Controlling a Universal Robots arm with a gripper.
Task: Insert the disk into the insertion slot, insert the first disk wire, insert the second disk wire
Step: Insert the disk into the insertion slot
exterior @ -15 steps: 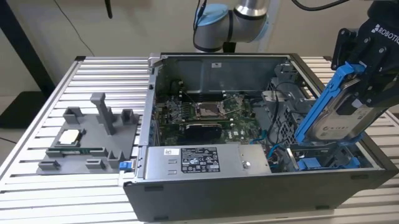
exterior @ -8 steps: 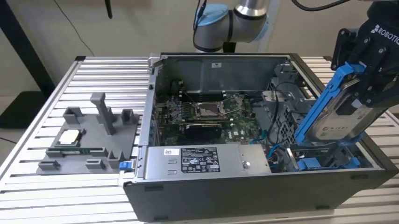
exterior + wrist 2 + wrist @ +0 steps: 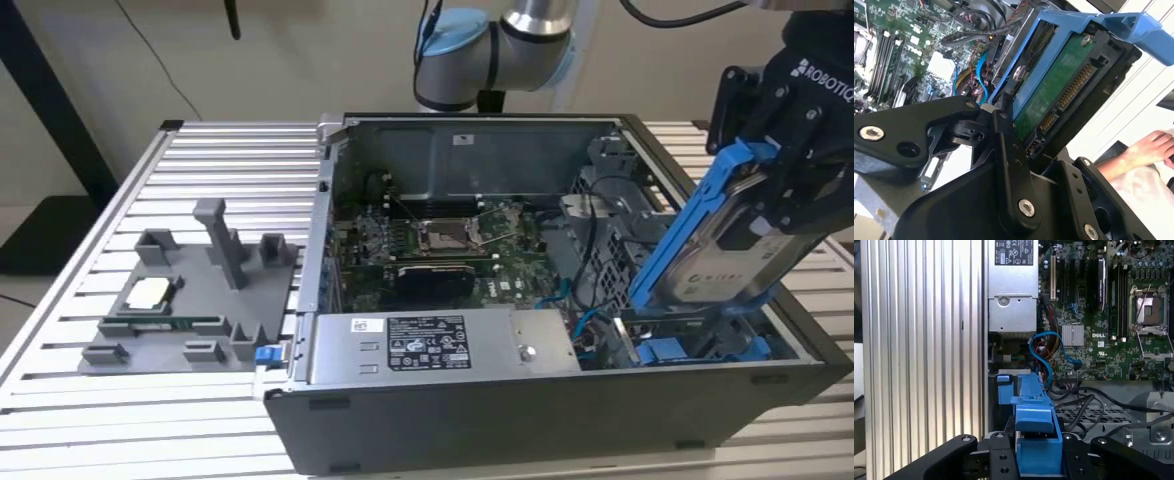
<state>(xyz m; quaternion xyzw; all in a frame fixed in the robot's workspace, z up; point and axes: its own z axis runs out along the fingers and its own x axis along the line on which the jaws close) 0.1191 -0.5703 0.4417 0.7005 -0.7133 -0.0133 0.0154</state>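
Your black two-finger gripper [image 3: 771,185] was clamped shut on the flat silver-grey disk in its bright blue plastic carrier [image 3: 714,250]. It held the disk tilted over the dark grey open computer case [image 3: 534,410], lower end near the case's blue-tabbed grey insertion slot [image 3: 674,350]. The case stood on a ribbed aluminium table [image 3: 80,430], a beige wall [image 3: 294,60] behind it.

You have an open computer case [image 3: 534,420] lying on a slatted aluminium table [image 3: 80,420]. Inside it you can see the green motherboard [image 3: 514,260] lying flat, with its square processor socket [image 3: 443,236] open near the middle. The grey labelled power-supply box [image 3: 427,345] sits along the near wall. On the exterior view's left, just beside the case, a grey fixture tray [image 3: 134,345] carries a small square chip [image 3: 147,293]. In the second wrist view, a person's hand [image 3: 1151,147] lies outside the case.
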